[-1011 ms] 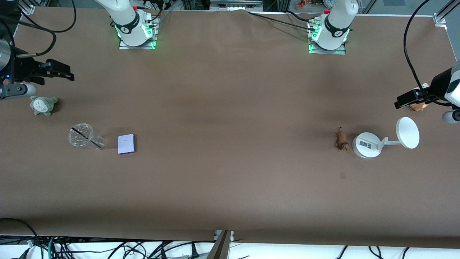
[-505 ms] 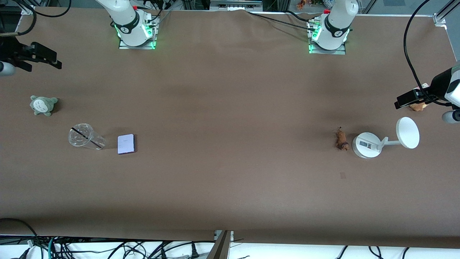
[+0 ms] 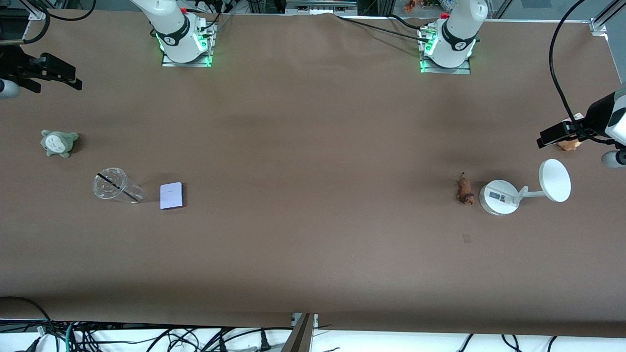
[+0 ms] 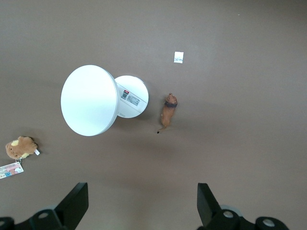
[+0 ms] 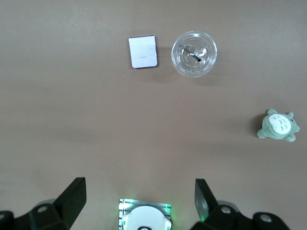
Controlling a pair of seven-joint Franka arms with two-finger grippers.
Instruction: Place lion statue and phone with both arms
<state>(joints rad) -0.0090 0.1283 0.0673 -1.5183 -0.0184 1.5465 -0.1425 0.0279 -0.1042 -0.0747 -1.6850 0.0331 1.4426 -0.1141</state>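
**Both grippers high and released; lion statue and phone lie on the table**

The brown table (image 3: 313, 254) fills the front view, with things clustered at mid-height near each end and a bare middle.

The right gripper (image 5: 139, 182) hangs in the upper corner of the front view at the right arm's end. Its jaws are spread wide with nothing between them. It is raised enough that its wrist camera takes in the whole cluster below. The left gripper (image 4: 142, 187) hangs at the frame's edge at the left arm's end, over the table near a small brown plush (image 3: 570, 144). It is likewise released and empty, overlooking its own group.

The white desk lamp (image 3: 499, 197) stands with its round head toward the table's end. At the right arm's end a clear plastic cup (image 3: 115, 186) with a dark straw stands beside the phone (image 3: 171, 195). The phone rests flat, pale face up, on the side of the cup toward the table's middle. Higher in the frame sits a grey-green Totoro plush (image 3: 58, 143).

The lion statue (image 3: 464, 190) lies just beside the lamp's base, on its middle-of-table side.

Each arm has one task thing within its own reach. Flat on the table with open grippers above, this layout suits either things awaiting pickup or things already set down. The pictures do not settle which.
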